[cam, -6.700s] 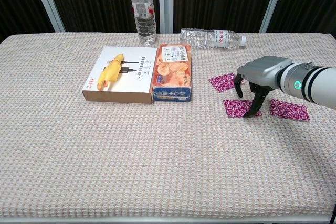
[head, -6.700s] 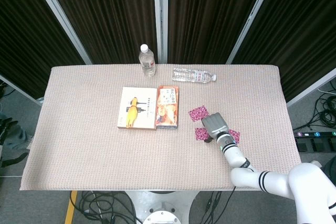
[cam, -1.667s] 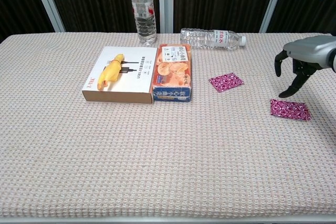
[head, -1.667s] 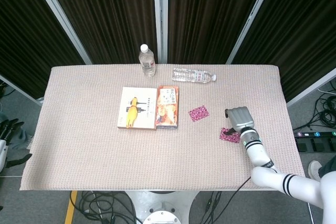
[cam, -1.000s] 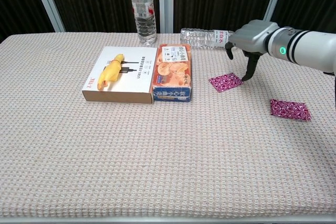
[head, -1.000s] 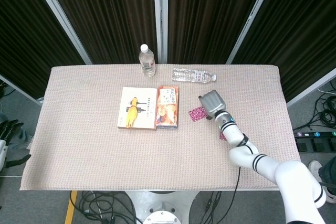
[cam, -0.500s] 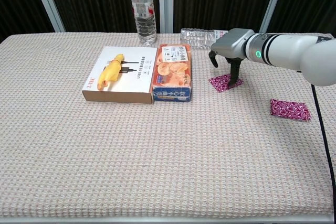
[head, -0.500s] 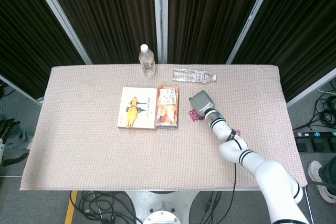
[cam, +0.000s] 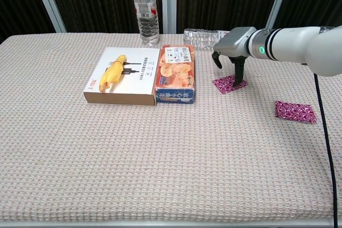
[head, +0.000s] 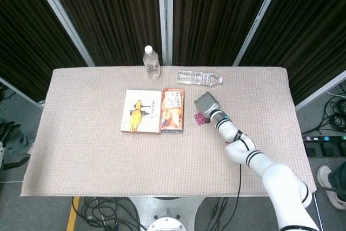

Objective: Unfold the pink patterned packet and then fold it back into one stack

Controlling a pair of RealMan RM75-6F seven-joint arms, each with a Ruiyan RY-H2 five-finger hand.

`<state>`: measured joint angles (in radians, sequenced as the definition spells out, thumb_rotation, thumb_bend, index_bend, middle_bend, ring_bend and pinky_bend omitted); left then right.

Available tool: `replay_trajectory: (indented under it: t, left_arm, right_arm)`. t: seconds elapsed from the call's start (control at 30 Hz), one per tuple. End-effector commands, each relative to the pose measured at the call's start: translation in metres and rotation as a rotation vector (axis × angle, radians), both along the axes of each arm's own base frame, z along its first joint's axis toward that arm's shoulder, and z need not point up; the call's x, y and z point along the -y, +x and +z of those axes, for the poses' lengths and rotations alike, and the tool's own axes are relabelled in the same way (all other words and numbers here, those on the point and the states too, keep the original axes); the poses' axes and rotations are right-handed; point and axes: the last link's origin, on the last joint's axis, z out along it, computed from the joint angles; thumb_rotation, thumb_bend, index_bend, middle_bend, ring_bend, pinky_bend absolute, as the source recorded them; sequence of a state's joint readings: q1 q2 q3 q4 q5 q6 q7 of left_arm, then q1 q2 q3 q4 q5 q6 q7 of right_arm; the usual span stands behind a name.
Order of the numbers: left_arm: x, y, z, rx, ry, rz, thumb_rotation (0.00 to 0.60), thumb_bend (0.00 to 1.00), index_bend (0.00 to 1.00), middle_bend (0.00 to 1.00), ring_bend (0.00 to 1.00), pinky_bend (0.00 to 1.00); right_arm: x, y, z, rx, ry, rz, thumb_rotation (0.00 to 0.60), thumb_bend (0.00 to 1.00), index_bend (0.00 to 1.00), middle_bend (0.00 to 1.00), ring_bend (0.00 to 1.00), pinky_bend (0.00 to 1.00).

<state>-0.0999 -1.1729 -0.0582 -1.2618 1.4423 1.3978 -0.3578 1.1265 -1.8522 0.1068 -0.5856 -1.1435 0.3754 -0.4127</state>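
Pink patterned packet pieces lie in two places on the beige woven tablecloth (cam: 160,174); one flat pink patterned piece (cam: 226,84) sits just right of the orange snack box (cam: 176,73), and a second flat pink patterned piece (cam: 295,111) lies well apart from it, nearer the right edge; in the head view only a sliver of the first piece (head: 200,118) shows beside the hand, and the second is hidden behind the arm; the right hand (cam: 233,46), grey and pointing down, hangs over the first piece with its dark fingertips (cam: 236,81) touching the piece's right part, the fingers apart and curved downward; whether the piece is pinched or merely pressed I cannot tell; the white right arm reaches in from the right side in the chest view, and from the lower right in the head view, where the hand (head: 206,105) shows from above; the left hand is out of sight in the chest view, but its dark fingers show at the far left edge of the head view; left of the orange box, touching it, lies a flat white box with a yellow figure printed on it (cam: 123,75); a clear plastic bottle stands upright (cam: 146,14) at the far edge, and another clear bottle lies on its side (cam: 206,38) behind the hand.
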Motion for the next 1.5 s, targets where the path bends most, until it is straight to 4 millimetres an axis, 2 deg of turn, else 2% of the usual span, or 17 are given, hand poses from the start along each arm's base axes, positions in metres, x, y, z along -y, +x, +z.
replay_trajectory:
  t: [0.03,0.53,1.5]
  left_arm:
    - [0.0,0.0,0.0,0.0,0.0,0.0,0.6,0.0,0.21,0.22,0.09,0.27]
    - [0.0,0.005,-0.002,-0.005,0.002,-0.014,0.6,0.0,0.21,0.22,0.09,0.27]
    - [-0.001,0.0,0.003,-0.007,0.007,-0.002,0.6,0.0,0.21,0.22,0.09,0.27]
  right_arm:
    - [0.0,-0.001,0.003,-0.002,-0.001,-0.001,0.475,0.0,0.34,0.96,0.98,0.93]
    - [-0.012,-0.015,0.008,0.005,0.025,-0.047,0.472,0.0,0.35,0.96,0.98,0.93]
    - [-0.008,-0.006,-0.009,-0.01,0.026,-0.065,0.488,0.0,0.35,0.97,0.99,0.93]
